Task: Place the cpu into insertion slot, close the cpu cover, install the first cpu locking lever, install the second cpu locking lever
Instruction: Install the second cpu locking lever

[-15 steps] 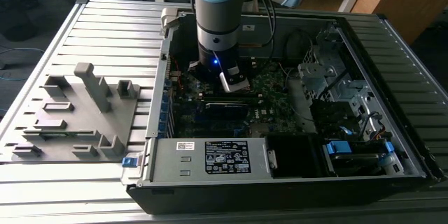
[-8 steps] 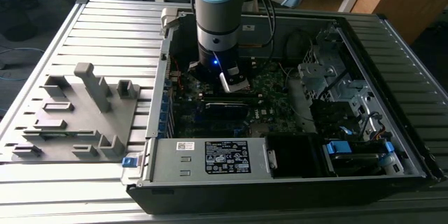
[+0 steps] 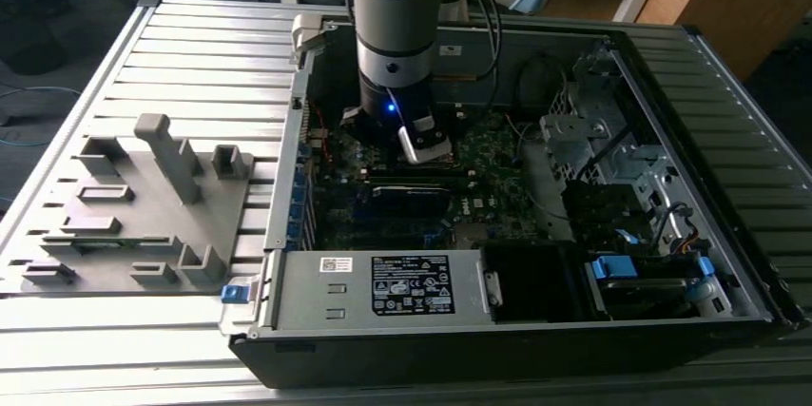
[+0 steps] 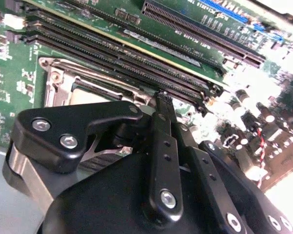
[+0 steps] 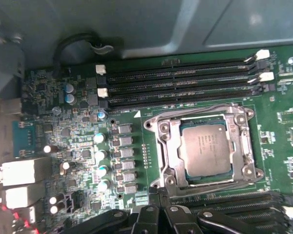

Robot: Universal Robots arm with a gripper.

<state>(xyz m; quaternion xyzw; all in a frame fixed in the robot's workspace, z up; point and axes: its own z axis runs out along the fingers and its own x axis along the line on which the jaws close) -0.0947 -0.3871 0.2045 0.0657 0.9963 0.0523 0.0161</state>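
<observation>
Slatted bench (image 3: 190,54); arm (image 3: 396,35) vertical inside case (image 3: 533,330); claw (image 4: 161,97) clenched, empty, beside cpu (image 5: 205,147).

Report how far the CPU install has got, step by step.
Done: the cpu sits in the insertion slot, and the cpu cover frames it, apparently lowered. In hand: the gripper hovers at the socket's edge, next to the memory slots; in the second wrist view its tips meet near the socket frame. Left: whether either locking lever is latched cannot be told.
</observation>
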